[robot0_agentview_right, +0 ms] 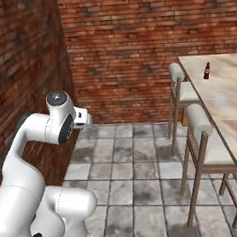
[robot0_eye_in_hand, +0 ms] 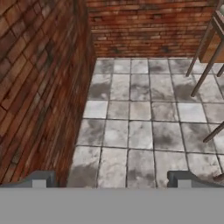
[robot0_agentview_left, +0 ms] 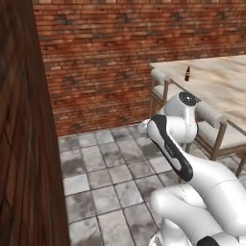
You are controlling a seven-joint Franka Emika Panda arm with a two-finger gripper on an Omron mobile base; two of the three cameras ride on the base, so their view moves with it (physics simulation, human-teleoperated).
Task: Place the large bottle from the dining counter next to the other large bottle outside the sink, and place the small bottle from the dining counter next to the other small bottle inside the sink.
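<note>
On the left stands a brick side wall [robot0_agentview_left: 24,144], dark and tall, and behind it a brick wall [robot0_agentview_left: 105,57], rough red with pale mortar. Below lies the floor [robot0_agentview_left: 101,178] of mottled grey stone tiles. The white arm [robot0_agentview_left: 182,144] is folded up over the base, smooth and glossy with dark joints. In the hand view the fingers [robot0_eye_in_hand: 112,179] stand wide apart with nothing between them, pointing down at the tiles and the foot of the wall.

Further right come the stools [robot0_agentview_right: 199,135], thin wooden legs with grey cushions, tucked against the table [robot0_agentview_right: 224,93], a long slab with a beige marble pattern. On its far end stands a bottle [robot0_agentview_right: 206,70], small, dark and upright, so its long axis is vertical; whether it is the large or the small one I cannot tell.

The bottle lies ahead and well to the right of the fingers, well apart from them, with the stools between. I judge the base has to close in on the table before any reach makes sense
</note>
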